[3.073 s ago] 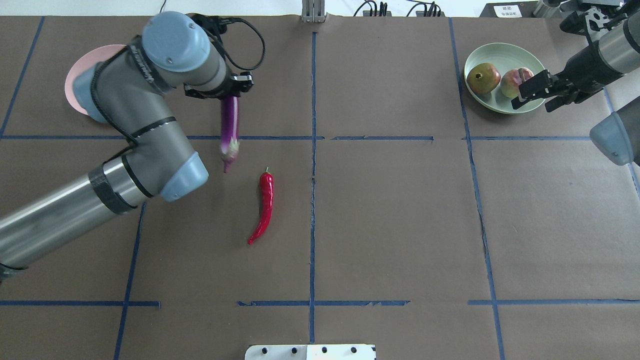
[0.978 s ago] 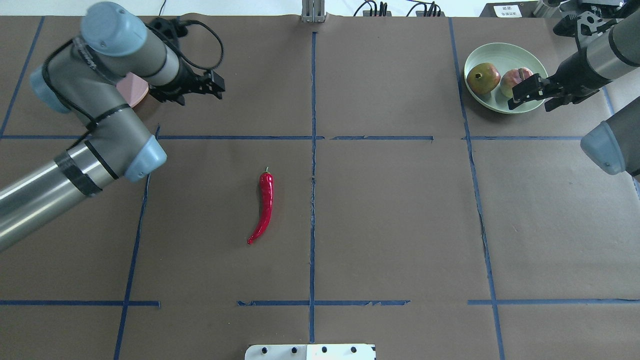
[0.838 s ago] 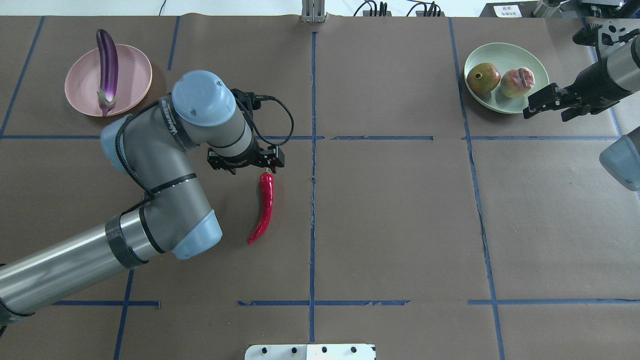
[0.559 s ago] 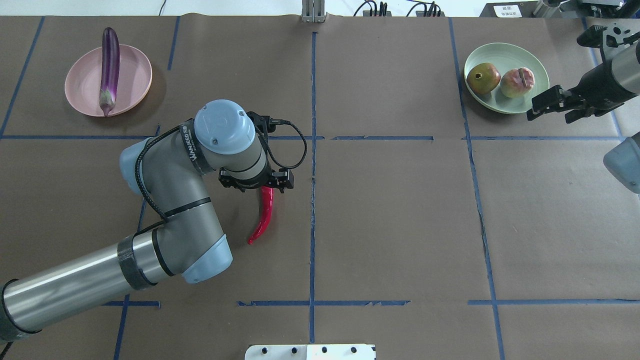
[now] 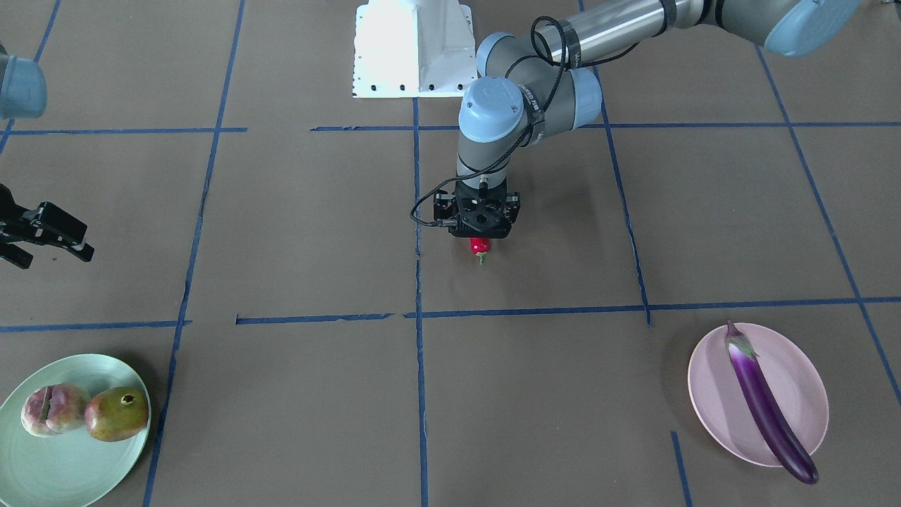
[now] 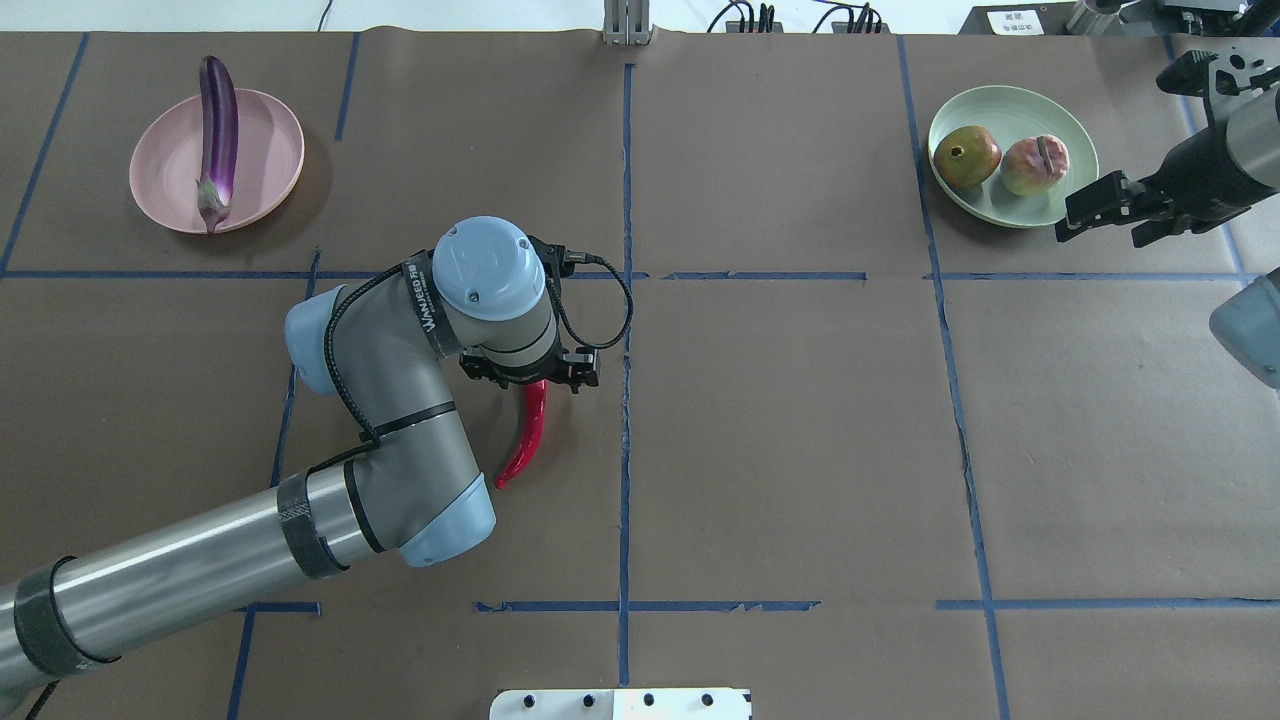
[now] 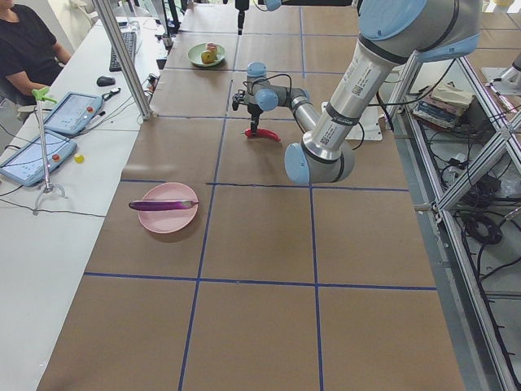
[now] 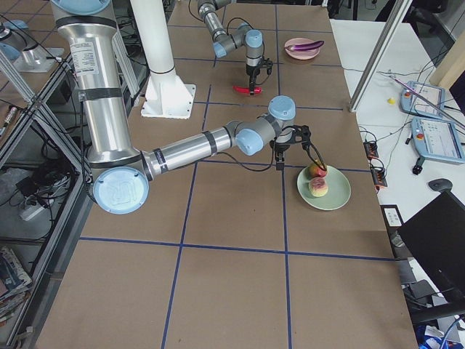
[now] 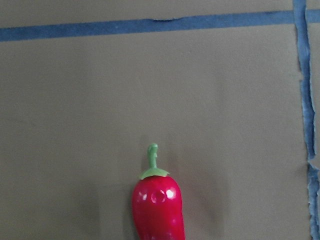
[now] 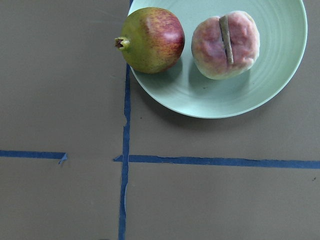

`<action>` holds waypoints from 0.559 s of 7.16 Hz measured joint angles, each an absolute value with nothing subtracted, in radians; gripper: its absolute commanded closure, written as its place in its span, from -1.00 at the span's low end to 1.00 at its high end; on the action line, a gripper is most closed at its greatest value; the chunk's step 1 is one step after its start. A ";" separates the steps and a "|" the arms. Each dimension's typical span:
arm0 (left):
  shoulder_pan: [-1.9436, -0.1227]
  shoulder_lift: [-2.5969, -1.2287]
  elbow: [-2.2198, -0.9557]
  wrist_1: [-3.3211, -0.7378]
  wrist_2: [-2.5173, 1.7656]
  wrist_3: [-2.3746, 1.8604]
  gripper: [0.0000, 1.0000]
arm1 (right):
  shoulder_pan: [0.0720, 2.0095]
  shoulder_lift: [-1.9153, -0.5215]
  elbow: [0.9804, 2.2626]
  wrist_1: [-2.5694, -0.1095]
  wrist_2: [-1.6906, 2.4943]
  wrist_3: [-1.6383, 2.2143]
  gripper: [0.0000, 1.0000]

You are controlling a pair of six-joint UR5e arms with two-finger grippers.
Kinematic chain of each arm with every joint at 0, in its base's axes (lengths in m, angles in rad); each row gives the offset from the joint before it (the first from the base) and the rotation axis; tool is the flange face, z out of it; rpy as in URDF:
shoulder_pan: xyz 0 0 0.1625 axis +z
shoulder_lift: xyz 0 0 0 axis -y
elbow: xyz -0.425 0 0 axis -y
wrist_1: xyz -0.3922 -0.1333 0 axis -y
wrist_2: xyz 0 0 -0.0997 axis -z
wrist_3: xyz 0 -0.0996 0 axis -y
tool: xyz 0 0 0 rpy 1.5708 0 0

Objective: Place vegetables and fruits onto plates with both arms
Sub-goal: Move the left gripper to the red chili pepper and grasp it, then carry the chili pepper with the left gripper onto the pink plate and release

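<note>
While L gripper [image 6: 530,380] hangs over chili [image 6: 522,445], jaw gap unclear, R gripper [image 6: 1100,232] spread, empty, near mint plate [image 6: 1010,105]

From overhead, the left gripper [image 6: 533,383] covers the top of the chili [image 6: 528,432]; its fingers are hidden.

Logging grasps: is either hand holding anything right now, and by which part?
The right hand holds nothing. The left hand sits over the stem end of the chili pepper, but its fingers are hidden, so a hold cannot be told.
</note>
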State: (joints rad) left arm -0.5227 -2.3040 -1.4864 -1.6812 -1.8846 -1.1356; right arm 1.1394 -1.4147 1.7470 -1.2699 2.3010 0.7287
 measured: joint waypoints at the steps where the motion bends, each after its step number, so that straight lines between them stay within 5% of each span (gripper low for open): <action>1: -0.523 -2.301 -1.491 -1.679 -1.884 -1.136 1.00 | 1.139 -1.416 1.747 -1.269 2.301 0.729 -1.00; 4: -0.616 -2.286 -1.571 -1.671 -1.884 -1.145 1.00 | 1.139 -1.415 1.747 -1.269 2.301 0.729 -1.00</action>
State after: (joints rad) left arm -0.6162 -2.2862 -1.5705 -1.6715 -1.8843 -1.1450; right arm 1.1395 -1.4151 1.7472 -1.2686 2.3010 0.7287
